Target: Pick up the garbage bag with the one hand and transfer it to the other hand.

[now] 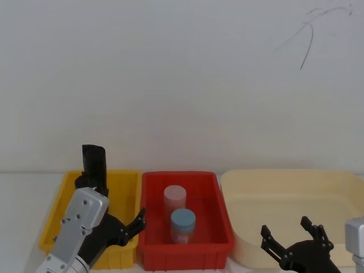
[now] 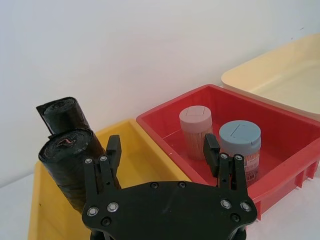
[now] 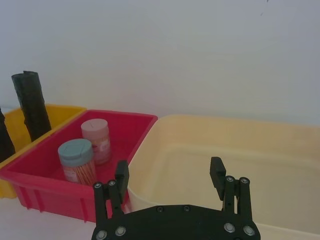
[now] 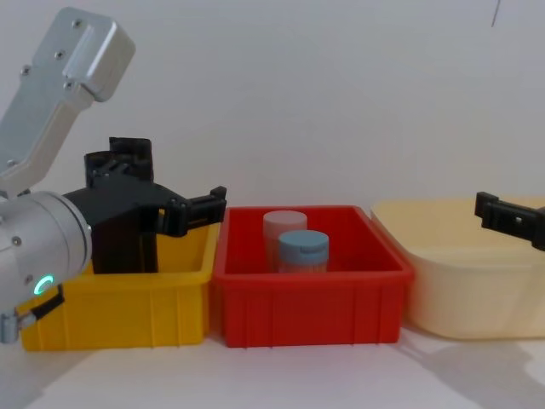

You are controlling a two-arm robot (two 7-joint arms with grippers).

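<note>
Bag (image 2: 65,160) upright in bin (image 2: 145,165), just beside left gripper (image 2: 162,147), spread wide for side grasp. Right gripper (image 3: 169,167) spread too, likely awaiting handover.

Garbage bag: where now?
Left wrist view: the garbage bag stands in the yellow bin, robot's left side, beside the open left gripper, slimmer black roll behind it.

The scene is lit evenly and pretty softly. Faint shadows are thrown on the table (image 4: 477,375) by the red bin (image 4: 311,311).

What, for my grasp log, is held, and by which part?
Nothing: the left gripper is open beside the garbage bag; the right gripper is open too.
</note>
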